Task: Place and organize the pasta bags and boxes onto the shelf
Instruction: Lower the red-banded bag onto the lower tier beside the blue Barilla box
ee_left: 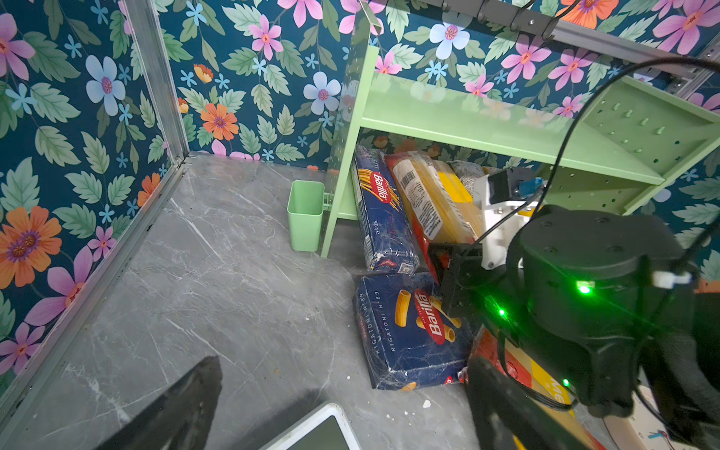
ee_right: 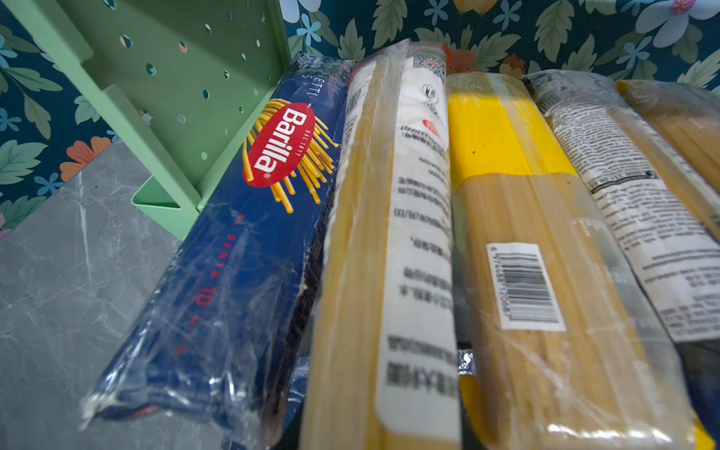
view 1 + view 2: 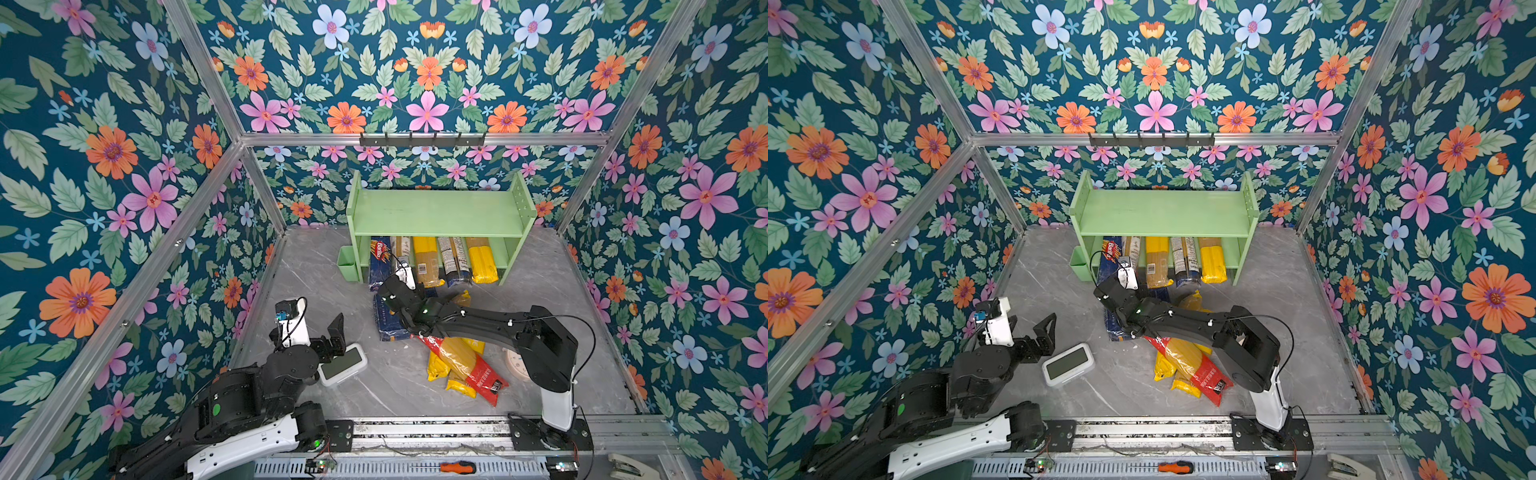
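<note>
Two grippers: you had one spread wide and one closed down.
left gripper (image 3: 336, 336): jaws at full spread with nothing between them. It hung over the table (image 3: 316, 266), just beside the white screen unit (image 3: 343, 365).
right gripper (image 1: 446, 261): jaws nearly together at the near end of the white-label bag (image 2: 393, 233). Fingertips were hidden, so I couldn't tell whether you had it pinched or only touched.
shelf (image 3: 436, 212): five packs lay side by side on the lower tier.
shelf count: one spaghetti box (image 2: 249, 218) next to the left side panel, then four bags. These were the white-label bag, a yellow-band bag (image 2: 502, 202), a dark-ended bag (image 3: 455, 262) and a yellow bag (image 3: 481, 259).
shelf axis: all five ran front to back, near ends poking past the front edge toward your arm bases.
rigatoni box (image 1: 409, 331): one, flat on the table, logo up, just in front of the spaghetti box. Its long axis ran left to right, under your right arm.
loose pile: a red-band bag (image 3: 473, 370) lay diagonally on top of yellow ones, in front of the shelf. At least three bags, exact count unclear.
</note>
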Motion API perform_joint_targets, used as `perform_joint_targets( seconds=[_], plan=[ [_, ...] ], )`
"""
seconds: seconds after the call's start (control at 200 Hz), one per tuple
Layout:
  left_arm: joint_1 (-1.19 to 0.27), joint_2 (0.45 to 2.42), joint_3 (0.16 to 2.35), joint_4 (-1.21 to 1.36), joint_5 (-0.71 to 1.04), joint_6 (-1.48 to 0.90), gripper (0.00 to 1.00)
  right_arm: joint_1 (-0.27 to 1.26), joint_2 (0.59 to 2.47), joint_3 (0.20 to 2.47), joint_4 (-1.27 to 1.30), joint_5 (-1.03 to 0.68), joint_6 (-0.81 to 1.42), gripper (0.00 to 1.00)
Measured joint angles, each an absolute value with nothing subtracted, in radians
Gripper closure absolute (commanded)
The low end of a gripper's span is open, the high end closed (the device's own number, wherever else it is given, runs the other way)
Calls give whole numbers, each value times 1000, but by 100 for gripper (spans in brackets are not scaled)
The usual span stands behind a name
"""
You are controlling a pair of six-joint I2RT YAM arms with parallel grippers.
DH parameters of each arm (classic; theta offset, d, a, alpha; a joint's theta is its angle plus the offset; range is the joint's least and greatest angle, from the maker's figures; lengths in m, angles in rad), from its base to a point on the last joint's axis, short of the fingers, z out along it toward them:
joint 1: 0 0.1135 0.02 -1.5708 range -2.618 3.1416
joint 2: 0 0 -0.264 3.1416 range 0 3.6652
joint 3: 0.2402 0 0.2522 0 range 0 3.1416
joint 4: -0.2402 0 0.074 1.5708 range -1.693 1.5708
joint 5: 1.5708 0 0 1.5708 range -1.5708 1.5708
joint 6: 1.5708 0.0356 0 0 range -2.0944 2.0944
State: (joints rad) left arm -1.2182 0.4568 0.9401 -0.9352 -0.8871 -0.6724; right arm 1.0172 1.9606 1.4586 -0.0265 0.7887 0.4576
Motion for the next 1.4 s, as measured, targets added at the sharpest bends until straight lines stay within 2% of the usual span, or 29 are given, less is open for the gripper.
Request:
perform_joint_targets(
  seconds=[0.705,0.785,0.945,0.98,1.1,1.4],
  plan=[
    [-1218,455,988,-992,-893,-669,0,960,2055,1563,-33,736,472,77],
    [-1218,453,992,-997,-895,-670,0,957,2062,1573,-34,733,472,70],
    [-1218,443,995,-1002,-895,-670,0,947,2062,1576,-48,713,472,35],
    [-1218,442,995,-1002,-895,-670,0,947,2062,1574,-53,713,472,31],
    [-1218,442,997,-1002,-888,-665,0,947,2054,1564,-56,714,472,24],
    [-1218,451,999,-1002,-867,-654,0,948,2004,1525,-78,715,480,17]
  ],
)
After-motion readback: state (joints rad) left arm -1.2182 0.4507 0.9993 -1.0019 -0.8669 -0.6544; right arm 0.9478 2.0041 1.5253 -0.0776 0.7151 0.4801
